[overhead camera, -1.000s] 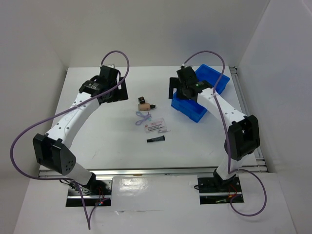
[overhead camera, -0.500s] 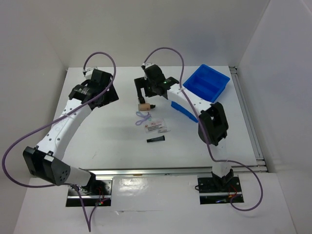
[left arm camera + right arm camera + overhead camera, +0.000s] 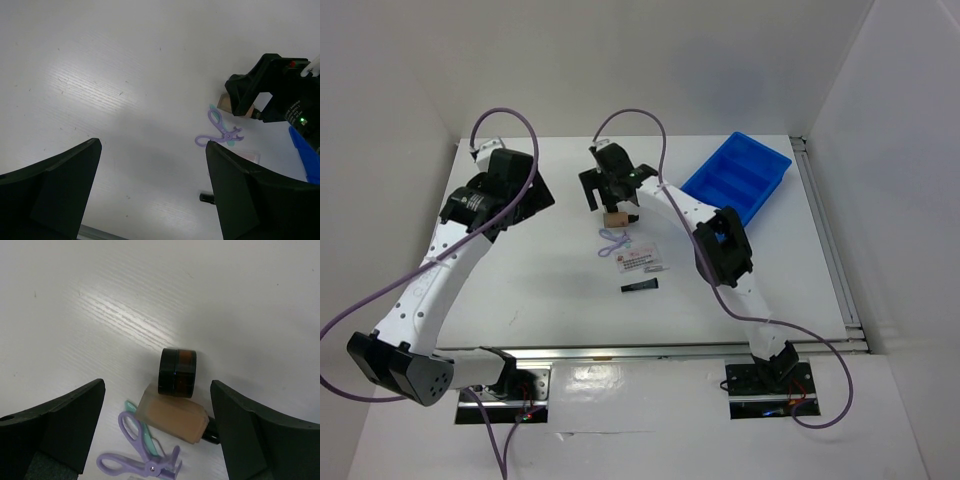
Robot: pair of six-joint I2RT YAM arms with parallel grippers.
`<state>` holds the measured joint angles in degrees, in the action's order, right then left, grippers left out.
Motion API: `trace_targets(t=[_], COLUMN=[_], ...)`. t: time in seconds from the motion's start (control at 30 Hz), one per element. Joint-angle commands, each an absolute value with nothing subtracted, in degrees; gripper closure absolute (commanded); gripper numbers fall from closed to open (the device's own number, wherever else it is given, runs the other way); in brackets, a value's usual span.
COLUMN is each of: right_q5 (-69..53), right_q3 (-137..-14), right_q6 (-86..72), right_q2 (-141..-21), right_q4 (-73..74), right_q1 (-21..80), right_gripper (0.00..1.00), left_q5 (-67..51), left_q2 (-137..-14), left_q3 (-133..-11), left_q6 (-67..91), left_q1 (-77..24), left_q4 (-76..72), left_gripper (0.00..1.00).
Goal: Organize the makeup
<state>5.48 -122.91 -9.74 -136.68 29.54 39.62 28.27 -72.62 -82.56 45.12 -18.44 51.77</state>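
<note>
The makeup lies mid-table: a tan bottle with a black cap, a lavender looped tool, a white red-printed sachet and a slim black tube. My right gripper hovers open just above the bottle. In the right wrist view the open right gripper straddles a small black jar that touches the tan bottle, with the lavender tool beside them. My left gripper is open and empty to the left; in its own view the left gripper is over bare table.
The blue divided bin stands at the back right, behind the right arm. The left wrist view shows the lavender tool, the bottle's end and the right gripper's black body.
My right gripper has swung left from the blue bin to above the jar and the tan bottle. My left arm has drawn back to the left.
</note>
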Motion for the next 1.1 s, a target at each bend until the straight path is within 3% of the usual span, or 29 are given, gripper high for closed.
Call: trace_targets(t=[0.0,0.43,0.77,1.07], right_q5=[6.94,11.69,11.51,12.13], right_q3=[-126.04,-127.09,-131.65,-132.89], right_q6=[-9.93,-10.46,-8.70,-10.80], right_q2=[-139.12,-142.82,-143.97,-133.69], right_q4=[28.92,27.77,27.77,23.74], right_q1=[40.42,40.43,40.43,37.45], right_gripper=[0.07,0.29,0.79,0.82], left_q5=[27.95,27.95,29.53,29.53], left_q2=[-72.33,-72.33,-71.81,-71.81], left_q3=[-82.18,-81.12,-81.12,-81.65], left_q6=[44.56,43.51,42.98,41.76], left_q1=[-18.11,-18.11,-18.11,-18.11], left_q4=[50.36,50.36,50.89,51.42], left_gripper=[0.00,0.00,0.00,0.00])
